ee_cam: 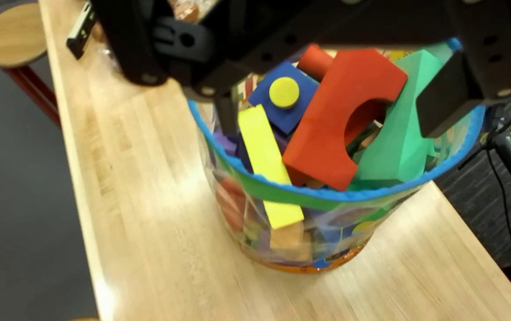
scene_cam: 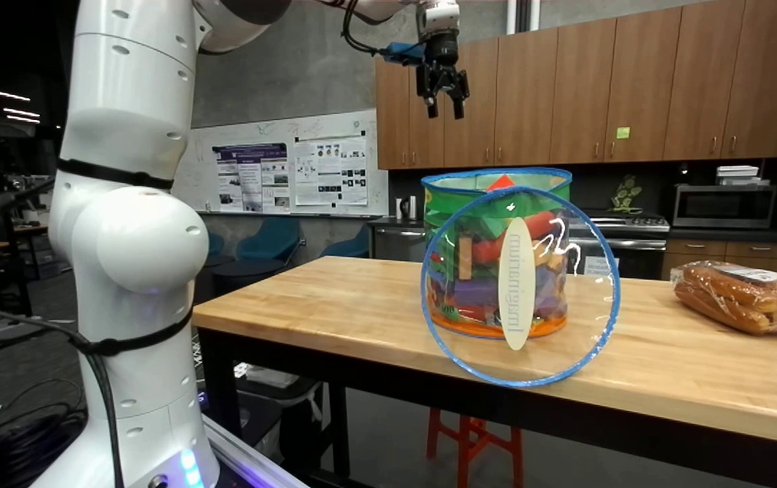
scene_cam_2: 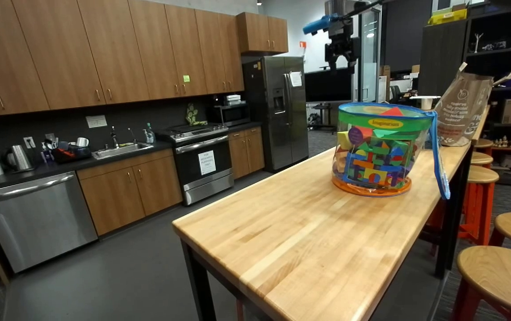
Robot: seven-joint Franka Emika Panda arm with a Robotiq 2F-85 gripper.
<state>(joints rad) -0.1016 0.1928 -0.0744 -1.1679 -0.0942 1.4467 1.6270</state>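
My gripper (scene_cam: pixel 445 108) is open and empty, pointing down above a clear round bag (scene_cam_2: pixel 342 186) with a blue rim, green band and orange base. It also hangs above the bag in an exterior view (scene_cam_2: pixel 342 67). In the wrist view, the fingers (ee_cam: pixel 331 117) stand wide apart over the bag's opening, touching nothing. The bag is full of foam blocks. A red arch block (ee_cam: pixel 322 129), a green block (ee_cam: pixel 398 129), a yellow bar (ee_cam: pixel 264 147) and a blue block with a yellow knob (ee_cam: pixel 297 100) lie on top. Lower blocks are partly hidden.
The bag stands on a wooden table (scene_cam_2: pixel 282 240). Its clear blue-edged lid (scene_cam: pixel 520 385) hangs open over the table's edge. Bread in plastic (scene_cam: pixel 744 295) and a brown paper bag (scene_cam_2: pixel 462 109) lie farther along the table. Stools (scene_cam_2: pixel 502 272) stand alongside.
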